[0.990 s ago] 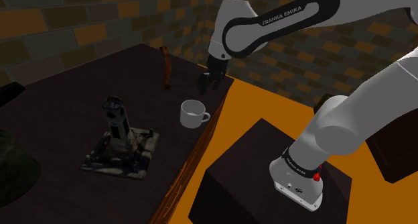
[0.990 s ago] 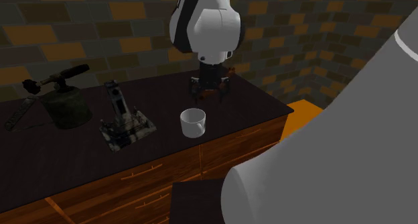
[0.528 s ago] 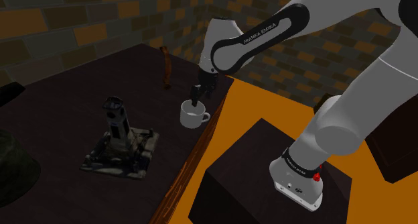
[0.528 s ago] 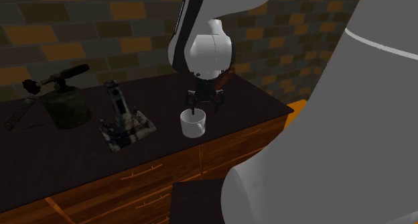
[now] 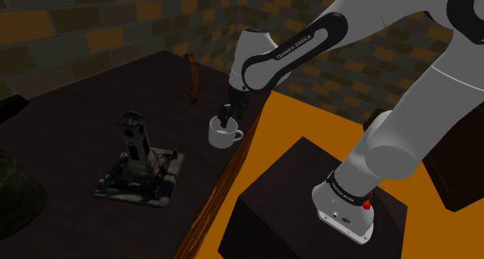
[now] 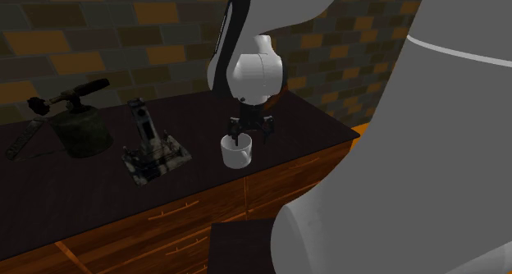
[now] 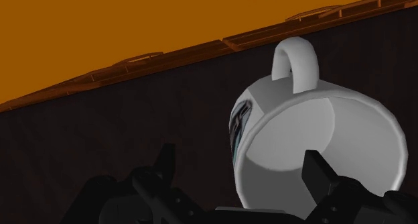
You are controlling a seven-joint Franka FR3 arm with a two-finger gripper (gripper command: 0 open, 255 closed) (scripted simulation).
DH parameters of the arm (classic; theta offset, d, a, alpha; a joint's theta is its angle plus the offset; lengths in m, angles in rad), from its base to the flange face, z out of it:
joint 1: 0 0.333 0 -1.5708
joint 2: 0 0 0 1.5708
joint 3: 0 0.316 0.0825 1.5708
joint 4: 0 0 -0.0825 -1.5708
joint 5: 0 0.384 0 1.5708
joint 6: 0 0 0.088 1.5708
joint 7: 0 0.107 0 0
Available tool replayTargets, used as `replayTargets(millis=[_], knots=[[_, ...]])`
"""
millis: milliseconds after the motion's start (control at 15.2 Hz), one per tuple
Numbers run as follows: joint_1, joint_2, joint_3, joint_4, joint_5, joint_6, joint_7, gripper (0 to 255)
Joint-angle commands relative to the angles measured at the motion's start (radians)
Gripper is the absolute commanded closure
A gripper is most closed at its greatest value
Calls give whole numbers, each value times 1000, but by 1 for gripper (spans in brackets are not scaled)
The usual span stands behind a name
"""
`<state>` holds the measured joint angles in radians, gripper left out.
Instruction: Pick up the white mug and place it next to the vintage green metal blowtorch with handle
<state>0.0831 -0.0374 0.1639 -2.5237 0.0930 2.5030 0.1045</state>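
Between the gripper's (image 7: 241,168) black fingers, what is found? (Inspector)
Fingers spread, gripping nothing. 1 wall of the white mug (image 7: 321,125) stands between them, untouched. Mug upright, printed, empty, mouth facing the gripper, handle toward the counter's (image 6: 312,125) front edge. (Assessor)
And the blowtorch (image 6: 80,126)? (Inspector)
Well apart from the mug, beyond the grey tool (image 6: 152,149). (Assessor)

Between the white mug (image 6: 236,152) and the green blowtorch (image 6: 80,126) an upright grey tool (image 6: 150,145) stands in the way — bare dark surface (image 6: 74,186) lies open along the wooden front edge.
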Motion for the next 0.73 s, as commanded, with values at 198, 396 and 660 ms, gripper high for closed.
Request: replayTargets(millis=[198, 396, 660], knots=[[0, 0, 0, 0, 0, 1, 0, 255], [0, 0, 0, 0, 0, 1, 0, 255], [0, 1, 0, 0, 0, 1, 0, 255]])
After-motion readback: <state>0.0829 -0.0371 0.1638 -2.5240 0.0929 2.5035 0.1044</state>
